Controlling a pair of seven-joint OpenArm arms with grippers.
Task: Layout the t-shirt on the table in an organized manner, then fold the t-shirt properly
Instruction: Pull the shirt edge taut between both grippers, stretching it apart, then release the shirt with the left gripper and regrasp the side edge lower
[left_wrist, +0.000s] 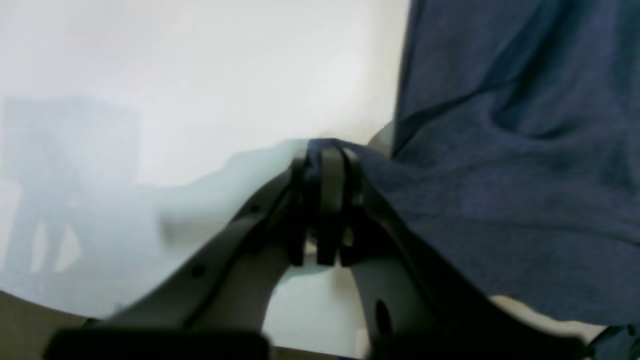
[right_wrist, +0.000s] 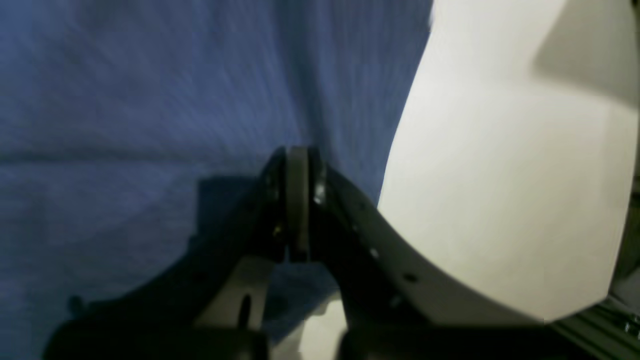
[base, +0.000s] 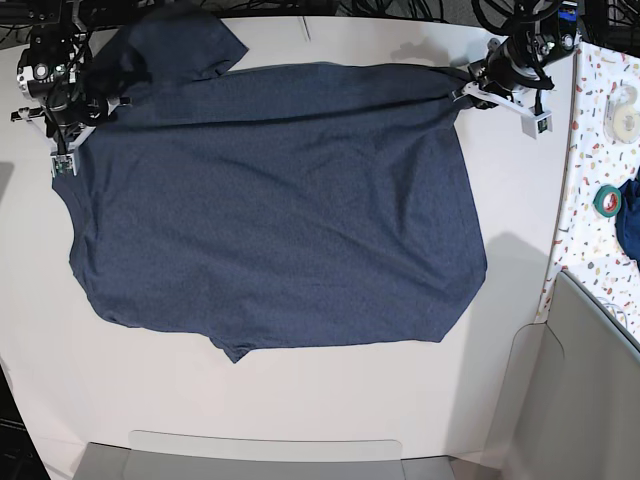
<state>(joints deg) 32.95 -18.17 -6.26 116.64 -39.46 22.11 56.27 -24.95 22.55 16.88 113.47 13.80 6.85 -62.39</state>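
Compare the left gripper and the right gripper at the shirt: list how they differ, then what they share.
The left gripper pinches the t-shirt at its edge, with bare table beyond; the right gripper sits over broad cloth.
In the base view, the left gripper is at the far right corner and the right gripper at the far left.
Both have their jaws together at the shirt's far edge.

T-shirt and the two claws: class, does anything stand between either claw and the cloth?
Nothing visible does. The left claw pinches an edge of the t-shirt, and the right claw sits shut against the fabric.
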